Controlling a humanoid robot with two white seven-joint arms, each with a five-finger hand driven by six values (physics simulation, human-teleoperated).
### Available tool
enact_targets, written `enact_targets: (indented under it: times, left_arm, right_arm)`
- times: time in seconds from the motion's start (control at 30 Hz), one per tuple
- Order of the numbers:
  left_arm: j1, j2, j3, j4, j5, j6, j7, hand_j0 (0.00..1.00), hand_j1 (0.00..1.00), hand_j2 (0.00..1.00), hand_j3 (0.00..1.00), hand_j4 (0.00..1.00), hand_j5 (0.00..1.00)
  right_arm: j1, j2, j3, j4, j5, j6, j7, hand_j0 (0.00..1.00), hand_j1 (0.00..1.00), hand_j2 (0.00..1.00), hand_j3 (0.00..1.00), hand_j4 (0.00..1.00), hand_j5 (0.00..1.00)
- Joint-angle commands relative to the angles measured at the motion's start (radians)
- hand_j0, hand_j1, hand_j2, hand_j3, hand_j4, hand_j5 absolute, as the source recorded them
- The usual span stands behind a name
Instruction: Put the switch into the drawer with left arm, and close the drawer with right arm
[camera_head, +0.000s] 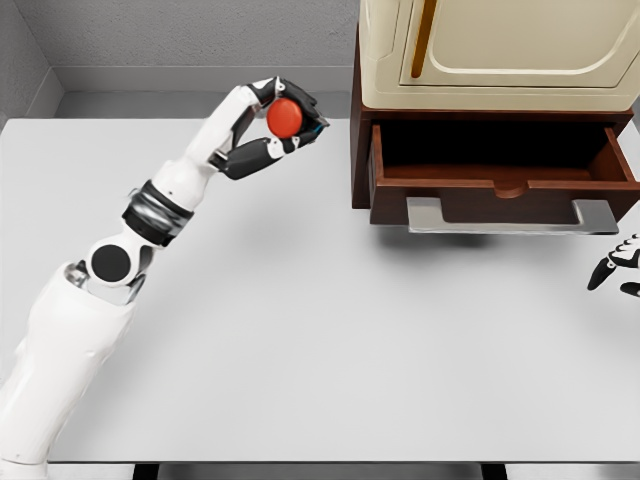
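Switch (285, 118), that red knob, is pinched in the left hand (272, 125) up over the table (320, 340), well left of the open drawer (505, 165). Grip looks fingertip-only, so a fast swing could drop it or clip the drawer's side wall.

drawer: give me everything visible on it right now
The drawer is dark reddish-brown, wood by the look, and pulled open from the base of a cream cabinet at the table's far right. Its inside looks dark and nothing shows in it. The front panel has a curved notch at the top middle and a flat grey handle along the bottom. No hand touches it; the right hand sits just below its right end.
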Motion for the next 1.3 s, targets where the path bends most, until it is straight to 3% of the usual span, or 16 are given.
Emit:
enact_targets:
  times: [0.0, 0.07, 0.2, 0.8, 0.93, 1.1, 1.27]
  left_arm:
    - [-0.002, -0.022, -0.002, -0.008, -0.034, 0.000, 0.001, 0.35, 0.35, 0.35, 0.35, 0.35, 0.35]
    - [-0.023, -0.022, -0.020, -0.008, -0.038, 0.000, 0.001, 0.35, 0.35, 0.35, 0.35, 0.35, 0.35]
    - [-0.038, -0.056, -0.023, -0.007, -0.152, 0.005, 0.001, 0.35, 0.35, 0.35, 0.35, 0.35, 0.35]
    - [-0.103, -0.206, -0.025, 0.015, -0.449, 0.014, 0.002, 0.35, 0.35, 0.35, 0.35, 0.35, 0.35]
    - [-0.121, -0.249, -0.031, 0.058, -0.535, 0.016, 0.002, 0.35, 0.35, 0.35, 0.35, 0.35, 0.35]
    - [-0.140, -0.272, -0.049, 0.081, -0.598, 0.014, 0.004, 0.35, 0.35, 0.35, 0.35, 0.35, 0.35]
    - [-0.172, -0.287, -0.066, 0.130, -0.609, 0.016, 0.005, 0.35, 0.35, 0.35, 0.35, 0.35, 0.35]
  right_arm:
    - [0.000, -0.001, 0.000, 0.000, -0.006, 0.003, 0.000, 0.55, 0.55, 0.55, 0.55, 0.55, 0.55]
    - [0.000, -0.001, 0.000, 0.000, -0.006, 0.003, 0.000, 0.55, 0.55, 0.55, 0.55, 0.55, 0.55]
    - [0.000, -0.001, 0.000, 0.000, -0.006, 0.003, 0.000, 0.56, 0.56, 0.56, 0.56, 0.56, 0.56]
    - [-0.002, -0.001, -0.001, -0.001, -0.006, 0.003, 0.000, 0.55, 0.55, 0.55, 0.55, 0.55, 0.55]
    - [-0.002, -0.001, -0.001, -0.001, -0.006, 0.003, 0.000, 0.55, 0.55, 0.55, 0.55, 0.55, 0.55]
    - [-0.002, -0.001, 0.000, -0.001, -0.006, 0.003, 0.000, 0.56, 0.56, 0.56, 0.56, 0.56, 0.56]
    - [-0.002, -0.001, -0.001, 0.000, -0.006, 0.003, 0.000, 0.56, 0.56, 0.56, 0.56, 0.56, 0.56]
